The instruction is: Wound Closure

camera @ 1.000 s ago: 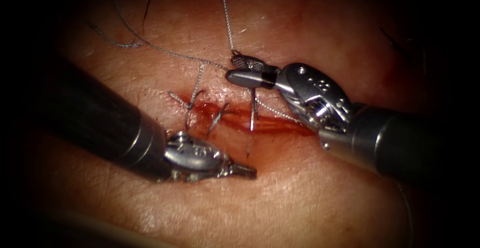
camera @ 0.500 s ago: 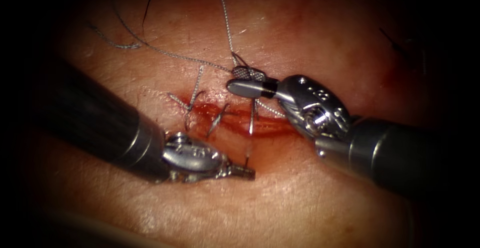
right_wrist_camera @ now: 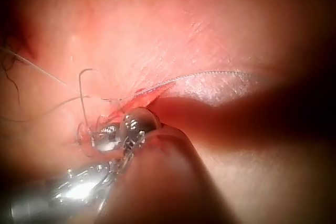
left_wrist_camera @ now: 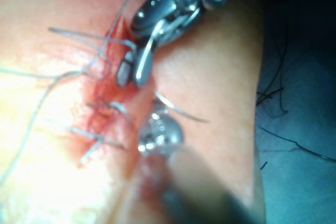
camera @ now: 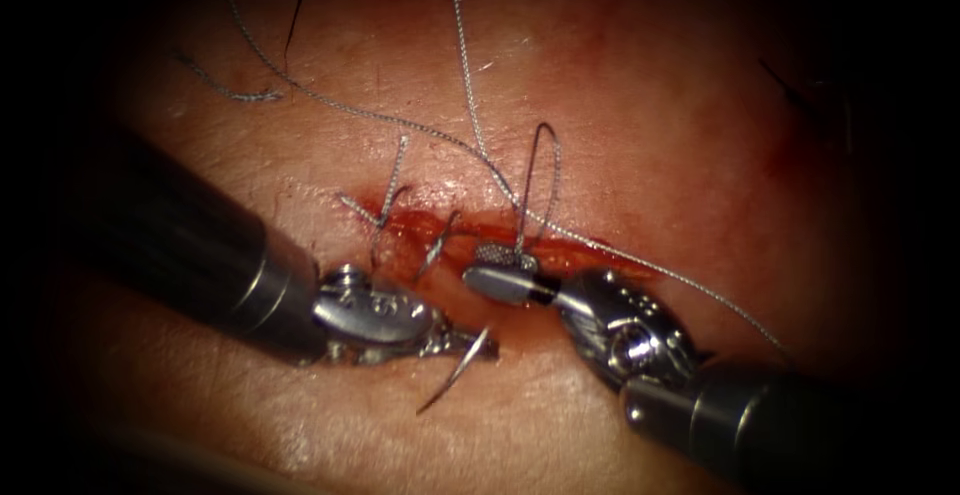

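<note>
Beside the tissue point(camera: 620, 105) in the left wrist view lies a flat blue-green surface point(left_wrist_camera: 304, 66), meeting the tissue's edge and running away from it into shade. Thin dark strands point(left_wrist_camera: 273, 95) lie loose on that surface just off the tissue's edge, some crossed in a small tangle, and one longer strand point(left_wrist_camera: 299, 145) trails further out from the tissue. Light falls hard on the tissue and only weakly on the surface beside it. In the endoscope view the light is brightest over the tissue's middle and fades to darkness all around it
</note>
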Tool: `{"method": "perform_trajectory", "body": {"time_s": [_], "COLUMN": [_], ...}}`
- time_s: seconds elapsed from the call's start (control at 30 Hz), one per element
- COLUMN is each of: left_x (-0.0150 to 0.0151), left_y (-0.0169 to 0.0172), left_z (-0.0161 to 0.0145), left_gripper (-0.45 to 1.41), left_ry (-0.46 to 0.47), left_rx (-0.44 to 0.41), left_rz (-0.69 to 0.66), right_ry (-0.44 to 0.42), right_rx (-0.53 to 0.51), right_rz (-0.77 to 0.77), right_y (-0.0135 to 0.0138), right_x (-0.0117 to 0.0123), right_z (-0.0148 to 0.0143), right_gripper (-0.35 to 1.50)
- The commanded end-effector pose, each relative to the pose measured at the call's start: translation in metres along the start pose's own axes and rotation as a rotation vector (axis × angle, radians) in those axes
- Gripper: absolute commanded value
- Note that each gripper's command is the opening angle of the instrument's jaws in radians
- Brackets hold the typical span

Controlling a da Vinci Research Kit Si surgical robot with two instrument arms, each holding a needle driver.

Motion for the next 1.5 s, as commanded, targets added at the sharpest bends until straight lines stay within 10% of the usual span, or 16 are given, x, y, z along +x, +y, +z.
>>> {"method": "perform_trajectory", "body": {"time_s": [0.03,0.07,0.1,0.33,0.43,0.83,1.0,1.2,1.5], "left_x": [-0.0008,-0.0009,-0.0009,-0.0009,-0.0009,-0.0009,-0.0009,-0.0010,-0.0015], "left_y": [0.0003,0.0004,0.0004,0.0004,0.0004,0.0004,0.0003,0.0002,0.0001], "left_z": [0.0006,0.0006,0.0006,0.0006,0.0006,0.0006,0.0001,0.0000,-0.0009], "left_gripper": [-0.13,-0.13,-0.13,-0.13,-0.13,-0.13,-0.13,-0.13,-0.13], "left_ry": [-0.003,-0.003,-0.003,-0.003,-0.003,-0.003,-0.003,-0.003,-0.005], "left_rx": [-0.001,-0.001,-0.001,-0.001,-0.001,-0.002,-0.006,-0.007,-0.015], "left_rz": [-0.002,-0.002,-0.003,-0.002,-0.003,-0.003,-0.002,0.000,0.004], "right_ry": [0.007,0.026,0.032,0.032,0.063,-0.238,-0.307,-0.241,-0.250], "right_rx": [-0.004,-0.031,-0.040,-0.084,-0.171,-0.233,-0.225,-0.296,-0.455], "right_rz": [-0.047,-0.055,-0.086,-0.408,-0.440,-0.631,-0.871,-1.134,-1.442], "right_y": [-0.0001,-0.0001,-0.0001,0.0010,0.0016,-0.0002,-0.0057,-0.0096,-0.0070], "right_x": [0.0001,0.0008,0.0015,0.0056,0.0073,0.0055,0.0025,0.0009,0.0014], "right_z": [0.0010,0.0009,0.0008,-0.0012,-0.0022,-0.0068,-0.0069,-0.0032,0.0001], "right_gripper": [0.42,0.94,1.08,1.16,1.46,1.48,1.48,1.48,1.48]}}
